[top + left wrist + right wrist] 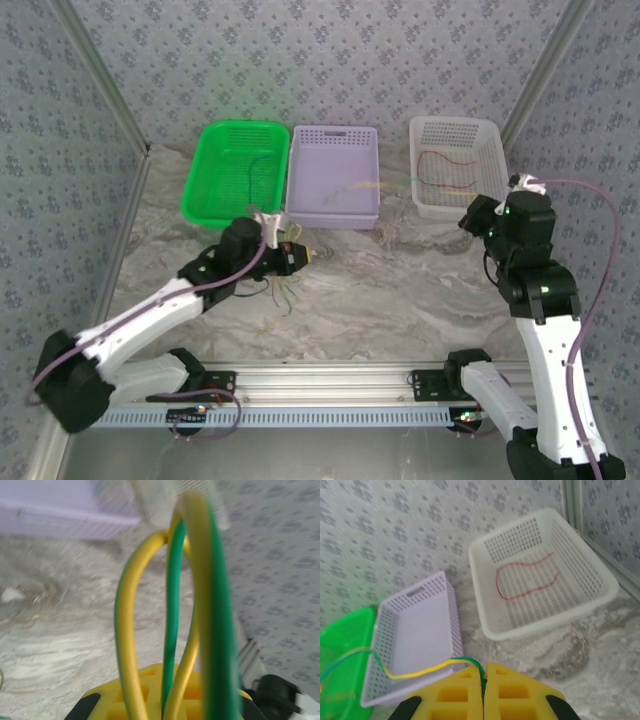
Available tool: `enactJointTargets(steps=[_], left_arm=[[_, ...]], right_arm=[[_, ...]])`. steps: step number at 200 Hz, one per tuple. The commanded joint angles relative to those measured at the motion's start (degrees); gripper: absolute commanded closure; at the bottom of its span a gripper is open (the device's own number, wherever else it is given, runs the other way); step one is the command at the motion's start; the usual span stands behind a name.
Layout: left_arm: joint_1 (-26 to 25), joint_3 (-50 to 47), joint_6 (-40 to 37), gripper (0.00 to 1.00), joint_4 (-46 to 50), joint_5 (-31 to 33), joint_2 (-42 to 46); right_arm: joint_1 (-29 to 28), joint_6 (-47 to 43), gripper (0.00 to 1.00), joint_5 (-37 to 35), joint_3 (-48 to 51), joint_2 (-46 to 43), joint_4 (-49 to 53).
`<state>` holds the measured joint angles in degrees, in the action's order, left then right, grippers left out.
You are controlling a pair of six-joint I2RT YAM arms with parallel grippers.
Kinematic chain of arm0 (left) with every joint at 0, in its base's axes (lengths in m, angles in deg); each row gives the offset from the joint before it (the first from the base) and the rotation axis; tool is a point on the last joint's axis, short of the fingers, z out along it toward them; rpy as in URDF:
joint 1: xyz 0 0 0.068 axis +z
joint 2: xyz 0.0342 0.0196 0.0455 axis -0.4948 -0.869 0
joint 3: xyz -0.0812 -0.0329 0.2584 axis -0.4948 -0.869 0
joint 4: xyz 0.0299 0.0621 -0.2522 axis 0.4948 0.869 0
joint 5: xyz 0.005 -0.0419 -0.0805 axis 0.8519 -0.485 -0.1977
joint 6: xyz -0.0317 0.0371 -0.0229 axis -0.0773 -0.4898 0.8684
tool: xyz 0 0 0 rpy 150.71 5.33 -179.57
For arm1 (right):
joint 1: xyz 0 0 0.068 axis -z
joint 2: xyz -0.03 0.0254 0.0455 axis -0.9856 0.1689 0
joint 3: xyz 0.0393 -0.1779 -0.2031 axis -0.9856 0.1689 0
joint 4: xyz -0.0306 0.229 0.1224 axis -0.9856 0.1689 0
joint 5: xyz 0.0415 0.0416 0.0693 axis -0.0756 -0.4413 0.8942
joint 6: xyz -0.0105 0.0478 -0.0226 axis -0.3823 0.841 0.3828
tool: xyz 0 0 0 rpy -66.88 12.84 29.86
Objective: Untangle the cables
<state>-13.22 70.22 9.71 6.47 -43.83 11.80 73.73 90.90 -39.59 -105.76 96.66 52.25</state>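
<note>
My left gripper [296,252] hovers over the marble table in front of the purple basket, shut on a bunch of thin cables. Yellow and green loops [172,605] rise from its yellow pads [145,690], and loose ends [285,290] hang below it. My right gripper [484,671] is shut on one yellow-green wire [415,671], which stretches left over the purple basket; in the top view this wire [375,185] spans from there to my right gripper [470,216]. A red cable [525,580] lies in the white basket [550,620]. A dark cable [255,175] lies in the green basket.
Three baskets stand in a row at the back: green [205,190], purple [330,215] and white [425,205]. Patterned walls close in the back and both sides. A metal rail [330,380] runs along the near edge between the arm bases.
</note>
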Motion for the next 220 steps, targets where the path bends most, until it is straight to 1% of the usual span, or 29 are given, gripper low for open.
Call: enactJointTargets(steps=[1,22,26,30,36,39,50,56,62,73,85,105,118,145,167,179,191,201,220], left_arm=[[-2.4,2.2,2.0,1.00,-4.9,5.6,-9.1],[-4.1,6.5,2.1,0.99,-7.7,8.7,-19.7],[-4.3,7.2,2.3,0.95,-8.5,9.2,-21.2],[-4.5,7.7,2.3,0.88,-9.5,9.5,-22.9],[-4.6,8.6,2.1,0.75,-10.6,10.1,-25.0],[-4.7,8.9,2.2,0.71,-10.9,10.6,-26.1],[-4.7,9.9,2.2,0.63,-12.0,11.9,-28.6],[-4.7,9.9,2.2,0.57,-13.0,12.2,-29.3],[-4.8,9.6,2.7,0.51,-13.8,12.7,-29.4],[-5.1,8.3,3.5,0.42,-15.5,13.3,-27.9],[-6.0,5.9,4.0,0.33,-16.5,15.4,-24.1],[-6.8,2.9,4.5,0.30,-15.1,17.6,-16.1],[-6.8,1.7,5.1,0.29,-13.9,17.4,-11.5],[-6.9,0.4,7.8,0.35,-9.4,16.7,-3.0],[-6.9,-1.8,13.0,0.36,-7.3,19.6,4.2],[-6.8,-2.6,16.4,0.29,-5.7,22.8,7.5],[-6.6,-3.2,19.0,0.25,-5.8,25.4,10.0],[-6.5,-3.2,21.6,0.22,-5.5,27.0,11.2],[-6.2,-2.9,27.4,0.09,-5.3,28.8,11.4]], right_arm=[[0.4,1.5,1.00,3.3,-2.4,0.1,-1.4],[0.3,1.6,1.00,5.6,-1.0,-0.7,-2.5],[0.4,1.5,1.00,6.0,-0.7,-1.0,-2.6],[0.3,1.4,1.00,6.3,-0.2,-1.2,-2.9],[0.3,1.2,1.00,6.7,0.4,-1.4,-3.0],[0.4,1.2,1.00,6.9,0.7,-1.5,-3.0],[0.4,0.9,1.00,7.7,1.9,-1.9,-3.2],[0.4,0.8,1.00,8.2,1.9,-2.1,-3.3],[0.3,0.7,1.00,8.5,4.3,-2.4,-3.5],[0.3,0.7,1.00,9.4,6.5,-3.0,-4.1],[0.2,0.8,1.00,10.4,9.4,-3.9,-5.2],[0.1,1.6,1.00,11.4,14.0,-5.4,-6.2],[0.1,2.4,1.00,11.8,16.4,-5.9,-8.5],[0.0,3.7,1.00,12.9,18.8,-6.0,-10.1],[-0.4,4.3,1.00,13.7,19.9,-6.2,-10.8],[-1.1,4.5,1.00,13.9,20.5,-6.3,-11.1],[-1.9,4.7,1.00,13.7,21.1,-6.5,-11.1],[-2.7,5.0,1.00,13.6,21.6,-6.7,-11.3],[-4.5,5.9,1.00,13.0,22.6,-7.3,-11.7]])
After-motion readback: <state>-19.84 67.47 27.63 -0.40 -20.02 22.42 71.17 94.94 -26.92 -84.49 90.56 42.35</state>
